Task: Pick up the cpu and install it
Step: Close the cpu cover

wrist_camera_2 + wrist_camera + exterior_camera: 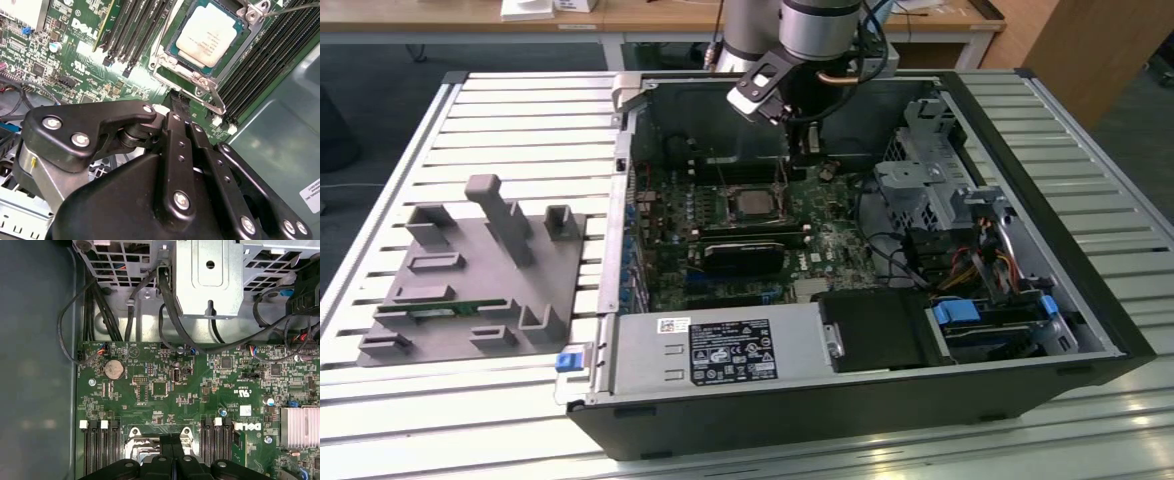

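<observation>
cpu (207, 35): flat square, matte silver lid with faint print, thin green rim showing around it. It sits flat in the socket (186, 76), a bright stamped-metal frame with screws at the corners. Nothing is gripping or touching it.

hand (176, 98): black anodised linkage with bolted plates. Fingers are clenched together with nothing between them, and the first wrist view shows only a thin seam. In the second wrist view the tips sit just off one edge of the socket frame, near the cpu but clear of it. In the exterior view the hand hangs above the board on the side of the socket away from the power supply (720, 350).

motherboard (165, 390): green PCB, densely populated, with a coin cell (113, 369) and a finned aluminium heatsink (300, 427). Rows of long black memory slots (132, 30) flank the socket on both sides, and these are the closest obstacles to the fingers.

Also inside the case (1094, 330):
- A black rectangular block (747, 250) lies on the board between the socket and the power supply, which is a grey sheet-metal box with labels.
- A perforated metal drive cage (914, 180) stands at the board's edge on the exterior view's right.
- Black cable bundles (172, 305) drape from the cage down to the board.

The case is black with its side open, lying flat on the tabletop (1067, 130) of ribbed metal slats. Toward the tabletop's edge at the exterior view's left is a grey moulded fixture (467, 270) with upright posts. A narrow green memory stick (447, 310) lies in it, well apart from the case interior.
</observation>
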